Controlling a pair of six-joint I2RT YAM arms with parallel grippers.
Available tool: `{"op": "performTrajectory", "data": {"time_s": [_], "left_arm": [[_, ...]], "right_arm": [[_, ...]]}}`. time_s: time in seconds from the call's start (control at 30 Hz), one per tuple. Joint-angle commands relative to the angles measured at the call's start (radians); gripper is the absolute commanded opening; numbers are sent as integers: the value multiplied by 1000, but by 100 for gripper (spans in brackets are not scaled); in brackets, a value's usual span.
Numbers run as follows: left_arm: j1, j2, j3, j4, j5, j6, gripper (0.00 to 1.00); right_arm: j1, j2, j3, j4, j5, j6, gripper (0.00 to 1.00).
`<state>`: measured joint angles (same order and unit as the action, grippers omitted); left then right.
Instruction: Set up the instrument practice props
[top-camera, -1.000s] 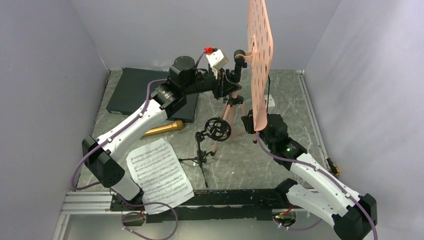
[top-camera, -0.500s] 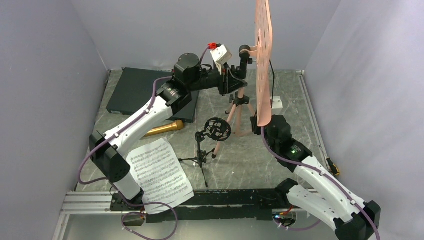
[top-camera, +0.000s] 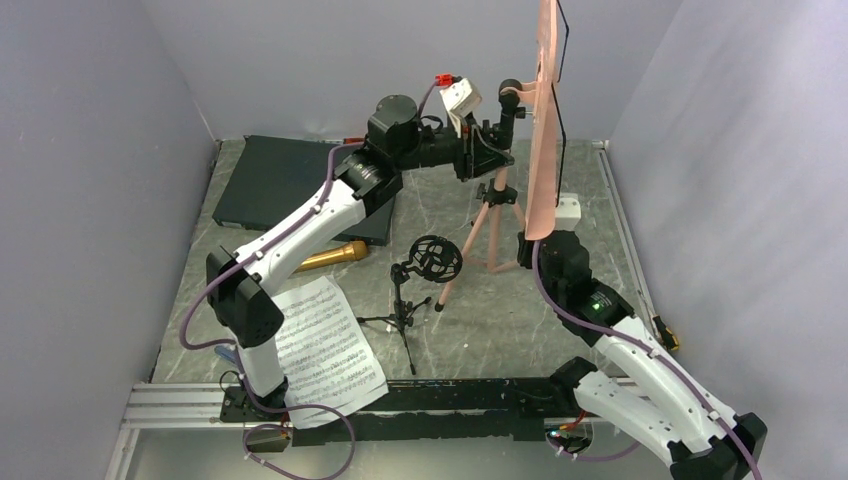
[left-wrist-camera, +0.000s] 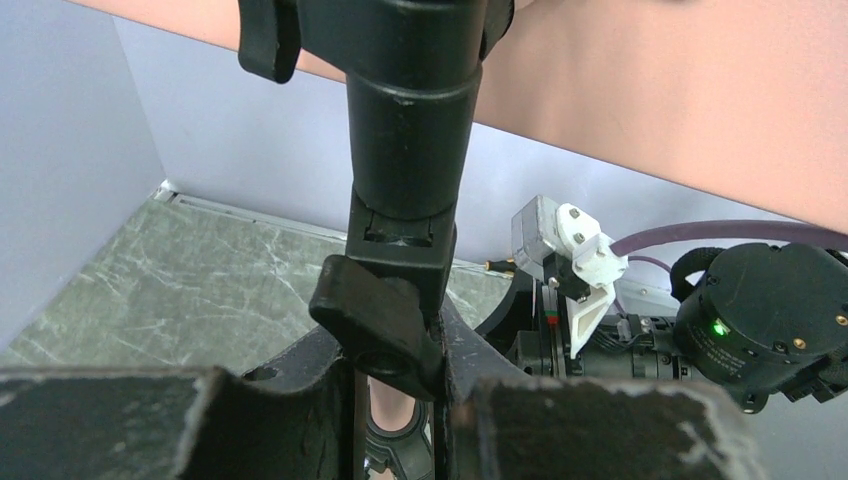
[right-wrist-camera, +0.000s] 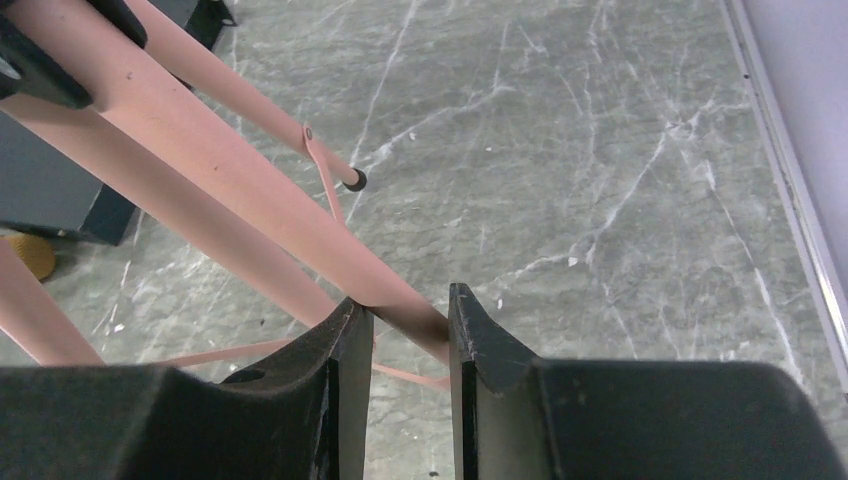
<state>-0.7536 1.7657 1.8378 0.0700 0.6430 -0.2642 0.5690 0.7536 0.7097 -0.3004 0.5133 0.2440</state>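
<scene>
The pink-copper music stand stands tilted, its perforated plate (top-camera: 547, 120) nearly edge-on and its tripod legs (top-camera: 478, 245) spread over the tabletop. My left gripper (top-camera: 496, 156) (left-wrist-camera: 396, 372) is shut on the stand's black post (left-wrist-camera: 408, 130) just under the plate. My right gripper (top-camera: 526, 250) (right-wrist-camera: 405, 322) is shut on one pink leg (right-wrist-camera: 200, 175) low down. A gold microphone (top-camera: 328, 257) lies at the left. The small black mic stand (top-camera: 418, 268) with its ring mount is upright in the middle. White sheet music (top-camera: 322, 342) lies at the front left.
A flat black box (top-camera: 268, 182) lies at the back left under my left arm. Grey walls close in the left, back and right. A metal rail (top-camera: 190, 405) and the arm bases run along the near edge.
Both arms have carried the music stand to the right and farther back. Its plate has turned from partly face-on to almost edge-on.
</scene>
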Motion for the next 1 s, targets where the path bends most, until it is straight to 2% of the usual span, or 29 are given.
{"op": "performTrajectory", "data": {"time_s": [0.0, 0.13, 0.5, 0.87, 0.97], "left_arm": [[18, -103, 216, 361, 42, -15, 3], [33, -80, 258, 324, 44, -1, 3], [160, -52, 282, 342, 73, -70, 3], [198, 52, 429, 339, 135, -140, 3], [197, 65, 422, 359, 163, -165, 3]], "right_arm": [[-63, 30, 4, -75, 244, 119, 0], [-98, 52, -20, -22, 211, 124, 0], [-250, 125, -116, 112, -56, 195, 0], [-272, 202, -168, 176, -56, 230, 0], [-273, 201, -169, 181, -72, 231, 0]]}}
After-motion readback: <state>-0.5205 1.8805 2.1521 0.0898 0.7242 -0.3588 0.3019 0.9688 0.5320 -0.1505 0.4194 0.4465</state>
